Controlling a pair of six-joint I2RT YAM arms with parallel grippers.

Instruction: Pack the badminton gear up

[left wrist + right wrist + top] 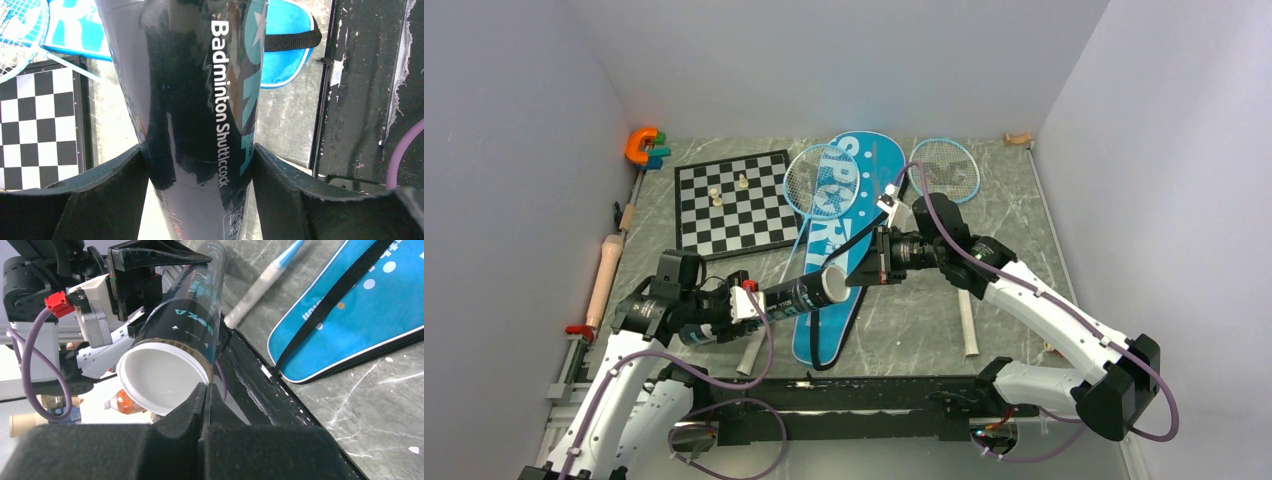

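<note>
Black tube (pixel 809 293) sits clamped between the left gripper (pixel 200 165) fingers, above the blue bag (pixel 826 338). Right gripper (pixel 206 390), fingers pressed together, touches its white cap (pixel 157 375); a chessboard (pixel 732 200) lies beyond the left gripper.

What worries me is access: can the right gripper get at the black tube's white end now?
Probably yes: the right gripper, shut, has its tips at the white end; the left gripper holds the tube, nothing between.
</note>
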